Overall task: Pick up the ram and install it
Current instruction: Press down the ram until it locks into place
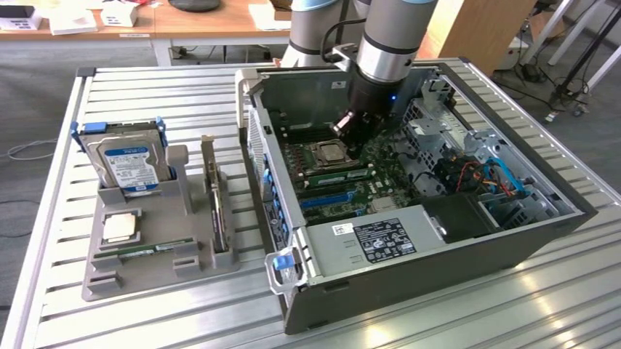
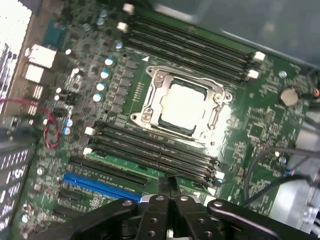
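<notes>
We see the gripper (image 2: 169,186) closed, fingers together, low inside the open computer case (image 1: 543,225) above the motherboard (image 2: 250,135). The ram (image 2: 150,165) appears to sit in a slot just beside the fingertips; it can be seen in the exterior view.

A slatted metal table (image 1: 116,320) carries a grey parts holder (image 1: 145,280) and an open computer case (image 1: 543,240).
</notes>
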Controlling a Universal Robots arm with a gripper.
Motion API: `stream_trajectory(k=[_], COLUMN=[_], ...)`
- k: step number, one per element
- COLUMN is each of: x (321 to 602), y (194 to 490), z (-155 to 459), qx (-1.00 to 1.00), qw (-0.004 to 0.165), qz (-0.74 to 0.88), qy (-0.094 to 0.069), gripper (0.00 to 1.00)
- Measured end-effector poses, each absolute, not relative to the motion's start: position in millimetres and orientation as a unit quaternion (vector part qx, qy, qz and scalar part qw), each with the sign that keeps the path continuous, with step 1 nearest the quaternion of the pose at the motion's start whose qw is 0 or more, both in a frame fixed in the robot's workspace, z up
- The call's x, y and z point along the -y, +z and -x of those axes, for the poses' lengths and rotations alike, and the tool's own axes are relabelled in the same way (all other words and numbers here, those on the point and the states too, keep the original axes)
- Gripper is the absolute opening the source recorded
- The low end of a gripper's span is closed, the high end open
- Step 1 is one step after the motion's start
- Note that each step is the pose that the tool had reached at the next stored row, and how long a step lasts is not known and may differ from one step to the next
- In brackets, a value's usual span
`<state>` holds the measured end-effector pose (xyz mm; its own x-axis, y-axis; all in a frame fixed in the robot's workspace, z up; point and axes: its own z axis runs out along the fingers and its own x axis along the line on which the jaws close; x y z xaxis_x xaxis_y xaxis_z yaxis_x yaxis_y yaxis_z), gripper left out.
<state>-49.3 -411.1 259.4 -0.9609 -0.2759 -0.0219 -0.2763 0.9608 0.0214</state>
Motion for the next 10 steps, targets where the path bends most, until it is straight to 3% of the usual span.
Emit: stream_trajectory(k=[10], x=[411.2], y=[259.2], z=[49.3], qx=[-0.999], qw=[0.01], qz=[0.052], qy=[0.011], gripper=[0.11])
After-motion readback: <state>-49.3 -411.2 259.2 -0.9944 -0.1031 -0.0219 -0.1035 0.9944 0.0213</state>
